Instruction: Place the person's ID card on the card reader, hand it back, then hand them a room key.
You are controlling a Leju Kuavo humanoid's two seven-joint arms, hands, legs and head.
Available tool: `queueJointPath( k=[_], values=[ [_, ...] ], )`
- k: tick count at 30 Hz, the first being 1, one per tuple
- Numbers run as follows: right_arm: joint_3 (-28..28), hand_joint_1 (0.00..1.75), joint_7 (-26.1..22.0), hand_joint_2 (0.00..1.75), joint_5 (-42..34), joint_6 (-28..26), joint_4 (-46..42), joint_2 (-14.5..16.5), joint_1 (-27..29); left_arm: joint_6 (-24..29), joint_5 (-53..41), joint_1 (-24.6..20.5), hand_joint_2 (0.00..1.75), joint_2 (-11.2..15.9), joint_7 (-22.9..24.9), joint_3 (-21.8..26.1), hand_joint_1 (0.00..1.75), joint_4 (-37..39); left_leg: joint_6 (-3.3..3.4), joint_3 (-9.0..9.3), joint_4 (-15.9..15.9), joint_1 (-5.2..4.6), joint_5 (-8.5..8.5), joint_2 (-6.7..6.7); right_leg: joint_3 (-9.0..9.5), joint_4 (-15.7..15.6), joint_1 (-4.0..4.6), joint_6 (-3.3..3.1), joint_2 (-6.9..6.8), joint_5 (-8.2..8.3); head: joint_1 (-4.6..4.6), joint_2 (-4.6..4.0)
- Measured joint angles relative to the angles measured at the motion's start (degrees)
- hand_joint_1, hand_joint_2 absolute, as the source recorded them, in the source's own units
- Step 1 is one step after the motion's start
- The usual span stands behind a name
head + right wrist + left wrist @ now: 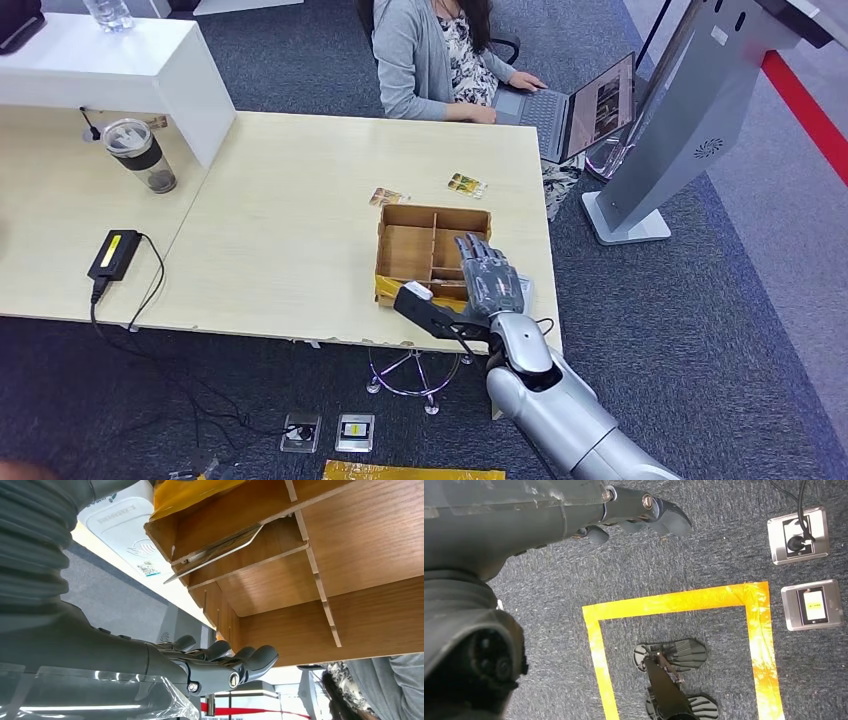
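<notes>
On the pale wood-grain desk [300,220], the silver right hand [490,275] hovered, fingers spread and empty, over a compartmented wooden box [420,240] holding a thin card [220,550].

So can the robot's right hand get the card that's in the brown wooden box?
Probably yes. The right hand hovers open over the brown wooden divided box, and the thin card leans in an open-topped compartment with nothing covering it.
</notes>
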Motion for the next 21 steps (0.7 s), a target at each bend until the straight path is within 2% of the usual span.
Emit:
queueJointPath(
  k=[1, 3, 5, 6, 21],
  values=[
    [0.1, 0.69, 0.0, 1.75, 0.0, 0.1, 0.0, 0.0, 0.0, 0.0, 0.0, 0.0, 0.00, 0.0, 0.0, 0.0, 0.00, 0.0, 0.00, 0.00, 0.0, 0.00, 0.00, 0.00, 0.00, 0.0, 0.00, 0.00, 0.00, 0.00, -0.01, 0.00],
    [0.4, 1.48, 0.0, 1.75, -0.1, 0.4, 0.0, 0.0, -0.1, 0.0, 0.0, 0.0, 0.00, 0.0, 0.0, 0.0, 0.00, 0.0, 0.00, 0.00, 0.0, 0.00, 0.00, 0.00, 0.00, 0.0, 0.00, 0.00, 0.00, 0.00, 0.00, 0.00],
    [0.5, 1.70, -0.1, 1.75, -0.2, 0.7, 0.0, 0.0, -0.1, 0.0, 0.0, 0.0, 0.00, 0.0, 0.0, 0.0, 0.00, 0.0, 0.00, 0.00, 0.0, 0.00, 0.00, 0.00, 0.00, 0.0, 0.00, 0.00, 0.00, 0.00, 0.01, 0.00],
    [0.5, 1.75, -0.1, 1.75, -0.3, 1.0, 0.0, 0.0, -0.2, 0.0, 0.0, 0.0, 0.00, 0.0, 0.0, 0.0, 0.00, 0.0, 0.00, 0.00, 0.0, 0.00, 0.00, 0.00, 0.00, 0.0, 0.00, 0.00, 0.00, 0.00, 0.00, 0.00],
    [1.4, 1.75, 0.0, 1.75, -1.8, 4.3, 0.0, 0.0, -0.9, 0.2, -0.5, 0.0, 0.00, 0.0, 0.0, 0.0, 0.00, 0.0, 0.00, 0.02, 0.0, 0.00, 0.00, 0.00, 0.01, 0.0, 0.00, 0.00, 0.00, 0.00, 0.00, 0.00]
  ],
)
